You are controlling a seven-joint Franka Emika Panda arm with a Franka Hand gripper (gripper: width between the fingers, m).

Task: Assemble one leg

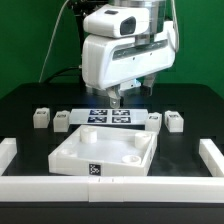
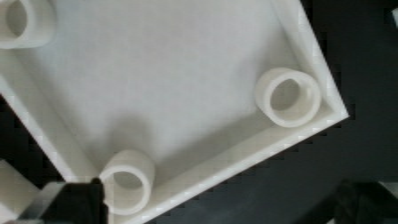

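The gripper [image 1: 116,98] hangs above the far rim of the tray [image 1: 66,154], mid-table; its jaws are spread. To fetch the leg [image 1: 153,120], which lies toward the table's far edge beside the marker board [image 1: 110,115], descend straight down with the jaws wide. It seems to lie flat, long axis running front to back, though it is too small to be sure.

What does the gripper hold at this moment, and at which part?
Nothing that can be seen: the gripper hangs free near the large white square plastic tray, with nothing between its fingers.
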